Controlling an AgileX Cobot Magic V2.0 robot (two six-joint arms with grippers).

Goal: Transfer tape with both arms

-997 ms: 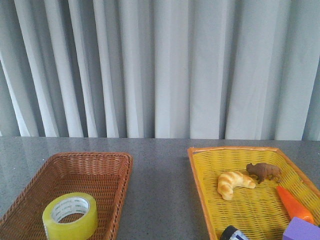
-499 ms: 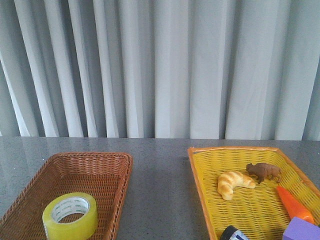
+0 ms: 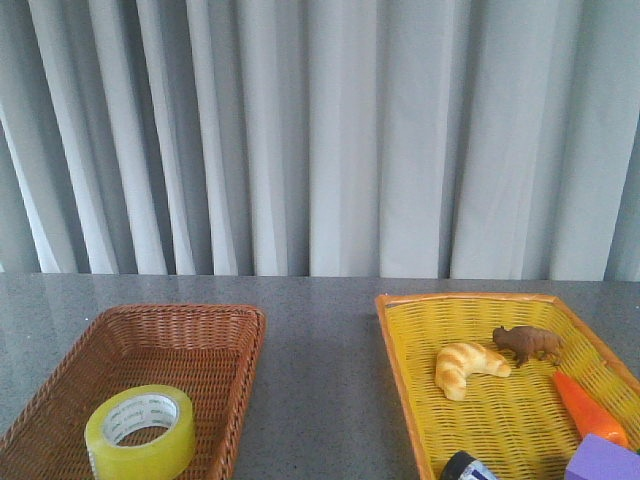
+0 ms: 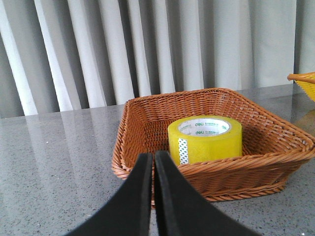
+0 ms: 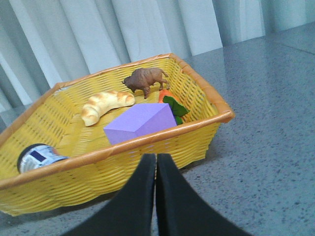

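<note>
I see a grey speckled table [image 3: 320,380] filling the lower part of my front view, its polished top catching soft, pale reflections. Right behind the table's far edge hangs a curtain [image 3: 330,130] of light grey-white cloth, falling in long upright folds and covering the whole back of the room from side to side. The light is even and diffuse, with darker bands only inside the folds. From my left wrist view the table shows blurred mirror streaks of the curtain just below where cloth meets tabletop.
</note>
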